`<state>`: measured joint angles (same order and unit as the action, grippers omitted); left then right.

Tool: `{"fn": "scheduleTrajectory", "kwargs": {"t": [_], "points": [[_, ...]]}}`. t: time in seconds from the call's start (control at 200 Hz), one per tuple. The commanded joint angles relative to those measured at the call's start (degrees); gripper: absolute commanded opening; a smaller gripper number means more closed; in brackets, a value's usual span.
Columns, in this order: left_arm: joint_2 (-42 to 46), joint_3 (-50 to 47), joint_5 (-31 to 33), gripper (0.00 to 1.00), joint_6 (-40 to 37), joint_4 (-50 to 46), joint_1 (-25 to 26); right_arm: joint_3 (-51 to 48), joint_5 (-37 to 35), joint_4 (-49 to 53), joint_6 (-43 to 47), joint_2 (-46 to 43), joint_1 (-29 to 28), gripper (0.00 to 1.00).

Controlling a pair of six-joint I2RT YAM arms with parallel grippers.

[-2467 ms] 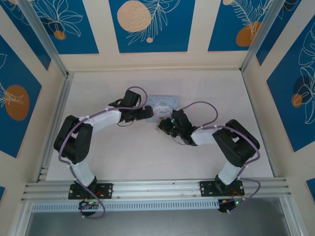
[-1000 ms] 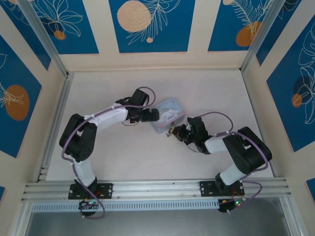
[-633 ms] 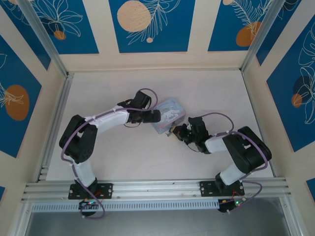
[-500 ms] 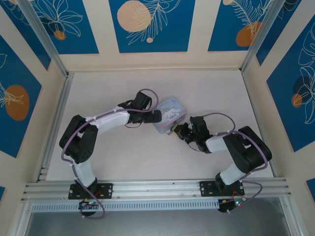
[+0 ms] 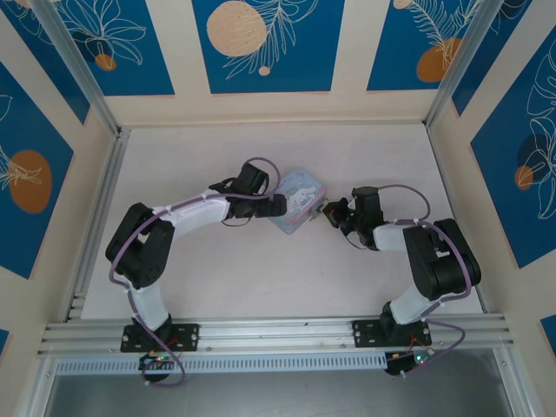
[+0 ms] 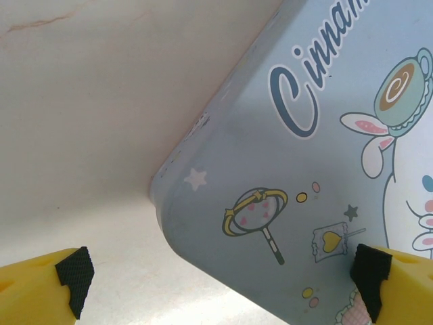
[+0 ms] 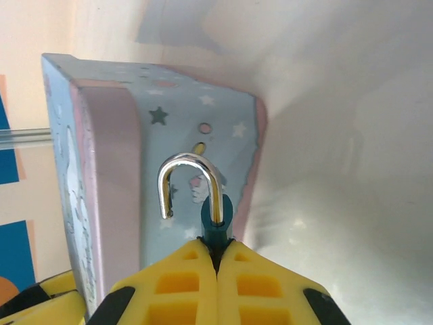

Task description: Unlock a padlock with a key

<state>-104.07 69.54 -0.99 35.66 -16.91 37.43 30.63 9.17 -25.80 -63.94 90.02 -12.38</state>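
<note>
The padlock [image 7: 216, 227] sits in your right hand [image 7: 216, 252], its teal body pinched between the closed yellow fingers. In the right wrist view its silver shackle stands out toward 12 o'clock, so the long axis runs 6 to 12, straight along the fingers. One shackle leg enters the body; the other ends free at about 10 o'clock, which looks to me like an opened lock. The keyway end is buried between the fingers, so you cannot tell whether the key is there. Just beyond the shackle lies the pale blue tin [image 7: 196, 135], its side wall facing you. From above, your right hand is at 3 o'clock of the tin, forearm low over the desk [image 5: 261, 278]. The left hand [image 6: 221, 277] is at 9 o'clock, fingers spread wide astride the tin's corner, gripping nothing.
</note>
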Motion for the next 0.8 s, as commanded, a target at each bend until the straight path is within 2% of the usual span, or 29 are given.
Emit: {"fn": "scheduleTrajectory", "kwargs": {"t": [0.0,0.225,0.35,0.555,0.685,0.74,0.795], "points": [[-3.9,-1.1,1.0,1.00,-0.9,-9.0,0.9,-2.1,3.0,5.1,3.3,-5.2,1.5,0.00],[-0.7,1.9,0.3,1.00,-1.9,-11.2,0.8,-10.0,2.9,12.7,4.0,-16.8,3.3,0.00],[3.1,2.1,-0.8,1.00,-1.8,-12.1,0.9,-13.0,1.7,21.4,4.7,-24.4,4.0,0.00],[12.1,-0.5,-0.6,1.00,-0.9,-13.9,0.7,-15.3,-2.3,40.9,5.1,-42.2,6.7,0.57],[19.1,-2.7,1.1,1.00,-0.8,-16.0,0.2,-14.1,-2.2,51.8,5.7,-53.9,9.5,0.76],[22.3,-3.6,2.6,1.00,-1.0,-17.3,-0.3,-12.4,-2.2,54.9,6.5,-56.9,10.5,0.85],[25.4,-4.2,4.6,1.00,-1.7,-18.7,-1.1,-10.1,-2.3,56.9,7.9,-58.0,11.0,0.90]]}}
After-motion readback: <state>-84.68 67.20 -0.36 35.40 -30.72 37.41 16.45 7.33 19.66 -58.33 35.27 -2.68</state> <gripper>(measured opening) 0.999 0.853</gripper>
